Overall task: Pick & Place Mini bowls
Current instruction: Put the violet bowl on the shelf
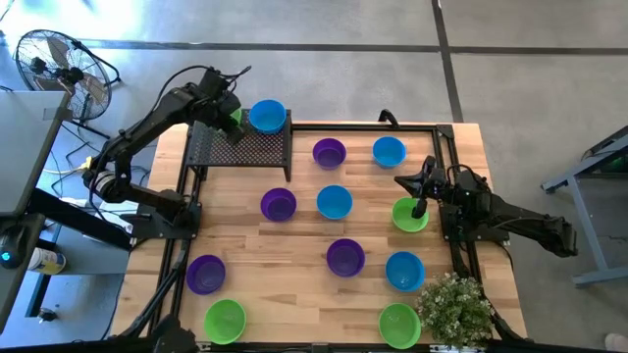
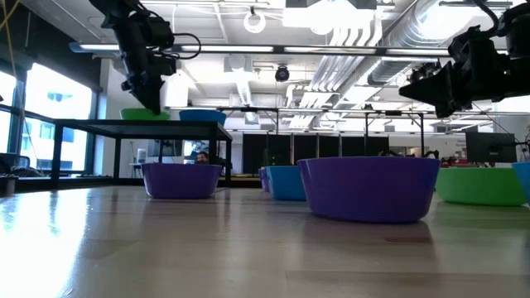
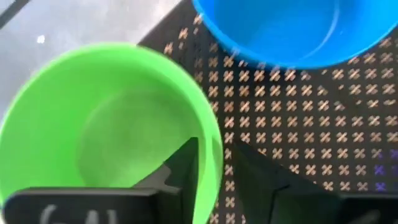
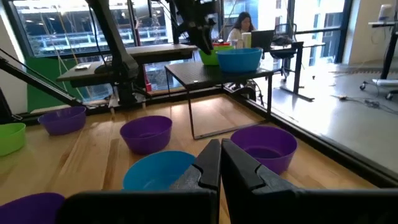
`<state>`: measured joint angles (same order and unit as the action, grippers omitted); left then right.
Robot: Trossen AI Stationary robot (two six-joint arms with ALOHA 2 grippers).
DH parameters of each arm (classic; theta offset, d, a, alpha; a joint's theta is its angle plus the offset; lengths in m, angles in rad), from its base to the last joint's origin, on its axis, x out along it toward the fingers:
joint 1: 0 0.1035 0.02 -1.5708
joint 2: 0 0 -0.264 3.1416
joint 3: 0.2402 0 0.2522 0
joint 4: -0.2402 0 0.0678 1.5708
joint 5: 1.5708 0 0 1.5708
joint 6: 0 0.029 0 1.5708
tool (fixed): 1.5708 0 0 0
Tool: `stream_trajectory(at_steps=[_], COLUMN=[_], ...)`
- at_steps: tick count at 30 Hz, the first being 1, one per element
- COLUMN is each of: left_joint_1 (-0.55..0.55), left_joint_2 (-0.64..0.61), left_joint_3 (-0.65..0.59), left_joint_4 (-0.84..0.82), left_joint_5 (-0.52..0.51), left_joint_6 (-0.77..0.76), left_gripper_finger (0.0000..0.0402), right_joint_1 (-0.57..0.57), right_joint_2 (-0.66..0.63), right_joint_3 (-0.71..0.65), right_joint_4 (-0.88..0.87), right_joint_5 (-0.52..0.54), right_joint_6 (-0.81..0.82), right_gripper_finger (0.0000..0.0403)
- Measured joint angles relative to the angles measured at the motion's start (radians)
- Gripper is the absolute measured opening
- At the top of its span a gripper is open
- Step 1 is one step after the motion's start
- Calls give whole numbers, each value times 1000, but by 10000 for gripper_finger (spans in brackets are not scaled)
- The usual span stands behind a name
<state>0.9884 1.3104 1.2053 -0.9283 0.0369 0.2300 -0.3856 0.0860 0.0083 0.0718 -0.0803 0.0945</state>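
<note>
A lime green mini bowl (image 3: 106,124) sits on the black mesh rack (image 1: 245,149) at the table's far left, next to a blue bowl (image 1: 267,116) on the same rack. My left gripper (image 1: 229,115) is over the rack, opening at the green bowl, which it mostly hides in the high view. My right gripper (image 1: 420,201) is shut and empty. It hovers well above the table's right side, over another green bowl (image 1: 406,218). Several more purple, blue and green bowls stand on the table. My left gripper is partly open around the green bowl's rim (image 3: 214,155) on the side toward the blue bowl, one finger (image 3: 183,168) inside and the other (image 3: 261,180) outside. The fingers come from above, slanting down. The bowl is upright on the mesh rack.
Loose bowls on the wood: purple (image 1: 329,152), blue (image 1: 389,151), purple (image 1: 278,204), blue (image 1: 334,201), purple (image 1: 345,257), blue (image 1: 404,271), purple (image 1: 205,274), green (image 1: 225,320), green (image 1: 399,324), green. A small plant (image 1: 456,306) stands at the near right corner.
</note>
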Motion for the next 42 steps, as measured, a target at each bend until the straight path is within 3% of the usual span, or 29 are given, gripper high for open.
stream_trajectory(at_steps=[7,18,29,42], left_joint_1=[0,-4,-135,-343], left_joint_2=[-32,-105,-163,-163], left_joint_3=[0,-1,0,-15], left_joint_4=[125,149,193,474], left_joint_5=[14,77,51,188], left_joint_6=[14,-17,-25,10], left_gripper_finger=[117,117,117,117], right_joint_1=[0,0,0,0], right_joint_2=[0,0,0,0], right_joint_3=[0,0,0,0], right_joint_4=[0,0,1,120], right_joint_5=[7,6,-5,14], right_joint_6=[3,3,3,67], right_gripper_finger=[0,0,0,0])
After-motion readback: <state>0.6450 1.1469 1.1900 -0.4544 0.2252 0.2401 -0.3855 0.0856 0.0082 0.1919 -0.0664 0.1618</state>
